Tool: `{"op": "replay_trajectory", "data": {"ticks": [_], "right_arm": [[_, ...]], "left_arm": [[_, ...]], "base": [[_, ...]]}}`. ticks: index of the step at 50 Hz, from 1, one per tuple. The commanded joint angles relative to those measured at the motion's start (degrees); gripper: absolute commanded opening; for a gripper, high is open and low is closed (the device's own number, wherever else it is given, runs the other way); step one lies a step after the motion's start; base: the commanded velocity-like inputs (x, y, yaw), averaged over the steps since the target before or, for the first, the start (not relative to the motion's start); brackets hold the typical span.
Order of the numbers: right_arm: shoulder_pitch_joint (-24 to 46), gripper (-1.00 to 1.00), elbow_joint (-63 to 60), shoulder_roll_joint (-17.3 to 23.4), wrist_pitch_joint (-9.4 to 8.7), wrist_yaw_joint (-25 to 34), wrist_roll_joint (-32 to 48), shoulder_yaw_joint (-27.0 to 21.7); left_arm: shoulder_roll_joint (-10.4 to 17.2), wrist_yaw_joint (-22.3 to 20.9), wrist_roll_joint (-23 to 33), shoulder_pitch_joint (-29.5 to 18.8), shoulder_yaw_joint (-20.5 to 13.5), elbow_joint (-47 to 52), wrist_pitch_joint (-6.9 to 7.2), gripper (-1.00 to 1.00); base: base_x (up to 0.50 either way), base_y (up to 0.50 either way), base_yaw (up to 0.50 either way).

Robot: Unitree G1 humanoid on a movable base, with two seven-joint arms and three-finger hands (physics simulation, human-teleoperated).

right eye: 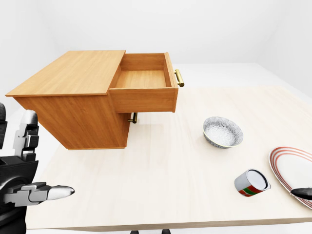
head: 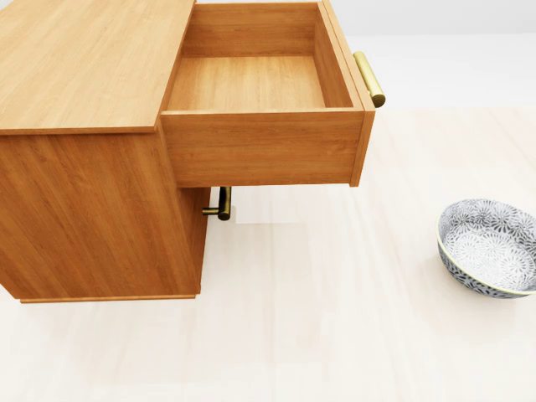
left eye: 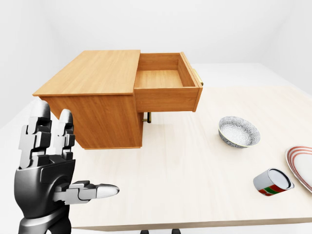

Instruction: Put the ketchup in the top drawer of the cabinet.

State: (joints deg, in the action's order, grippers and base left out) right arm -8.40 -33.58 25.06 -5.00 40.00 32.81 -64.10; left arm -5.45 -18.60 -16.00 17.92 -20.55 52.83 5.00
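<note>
Top drawer (head: 251, 82) open, unobstructed above

I see a pale, light-wood desk (left eye: 185, 170) with a flat top. On its left part stands a brown wooden cabinet (left eye: 92, 87), and its top drawer (left eye: 163, 85) is pulled out to the right. To the right of the cabinet, apart from it, rests a grey patterned ceramic bowl (left eye: 238, 131). Near the desk's right edge lies a white plate with red rings (right eye: 292, 173), and just beside it a small mug with red and green bands stands upright.

Bright even light, sharp render, soft faint shadows
</note>
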Motion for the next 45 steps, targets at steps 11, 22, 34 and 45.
{"op": "replay_trajectory", "data": {"ticks": [11, 22, 34, 45], "right_arm": [[-1.85, 1.00, 4.45, -4.89, 0.00, 0.00, -0.58, 4.63], [-2.94, 1.00, 8.55, -6.37, 0.00, 0.00, -1.68, 6.24], [-3.05, 1.00, 12.19, -6.74, 0.00, 0.00, -2.09, 7.68], [-3.28, 1.00, 16.02, -6.87, 0.00, 0.00, -2.67, 9.37]], "left_arm": [[0.00, 0.13, 0.59, 0.38, 0.59, -0.25, 0.00, 1.00], [-0.02, 0.09, 0.45, 0.14, 0.33, -0.44, 0.00, 1.00], [-0.19, -0.02, 0.91, 0.45, 0.79, -0.39, 0.00, 1.00], [-0.37, -0.02, 1.76, 1.19, 1.93, -0.41, 0.00, 1.00]], "base": [[0.00, 0.00, 0.00], [0.00, 0.00, 0.00], [0.00, 0.00, 0.00], [0.00, 0.00, 0.00]]}}
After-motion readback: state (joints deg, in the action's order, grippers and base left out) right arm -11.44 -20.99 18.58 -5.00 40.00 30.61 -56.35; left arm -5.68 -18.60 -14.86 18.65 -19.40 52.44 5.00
